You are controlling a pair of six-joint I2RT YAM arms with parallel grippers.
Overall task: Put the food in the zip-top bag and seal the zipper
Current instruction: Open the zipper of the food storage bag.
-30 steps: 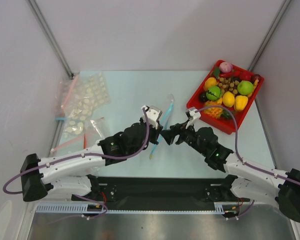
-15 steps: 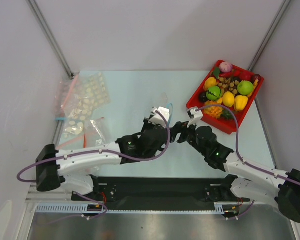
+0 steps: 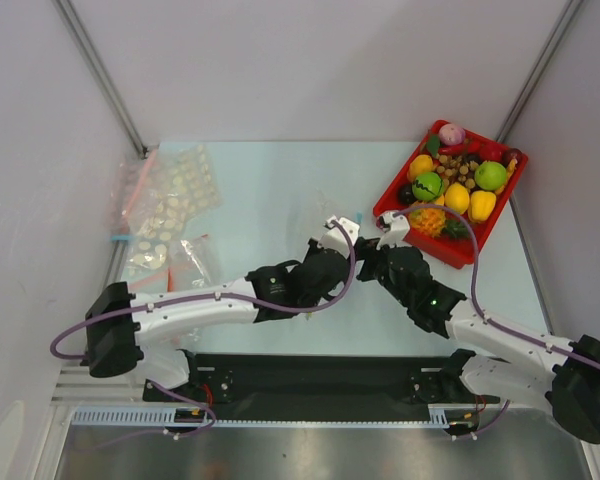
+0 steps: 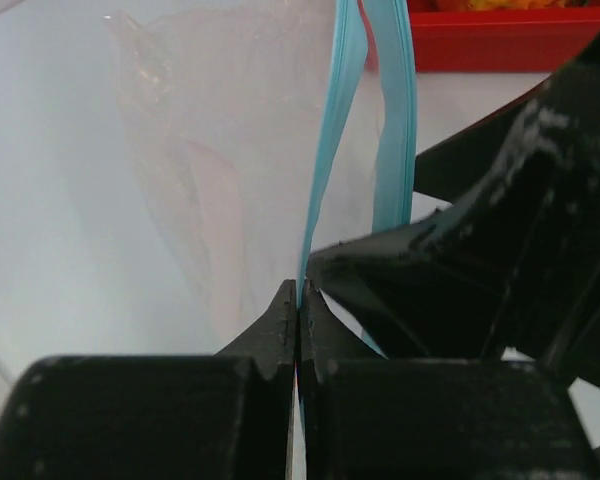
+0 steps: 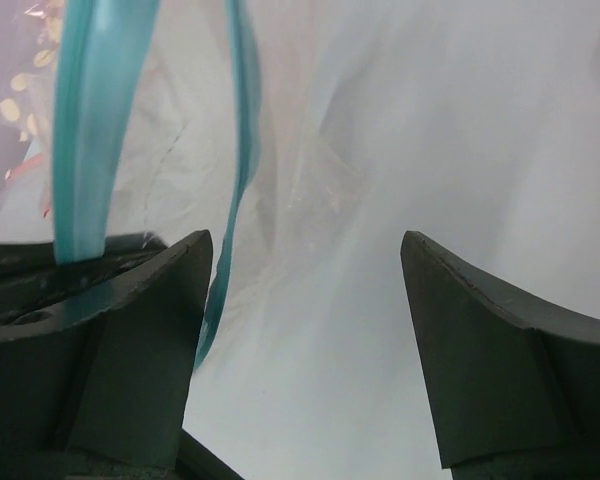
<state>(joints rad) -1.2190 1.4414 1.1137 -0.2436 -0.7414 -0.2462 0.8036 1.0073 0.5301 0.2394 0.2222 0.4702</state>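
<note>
Bag (image 4: 180, 150) is pinched at its blue strip (image 4: 330, 150), running straight ahead, by the shut left claw (image 4: 298, 300); right claw (image 5: 305, 240) is spread empty alongside.

No legible text, label, brand, number or sign in any view: zip-top bag (image 4: 210, 150), zipper (image 4: 332, 150), red tray (image 4: 480, 52) and spare bags (image 3: 165, 210) all unmarked.
</note>
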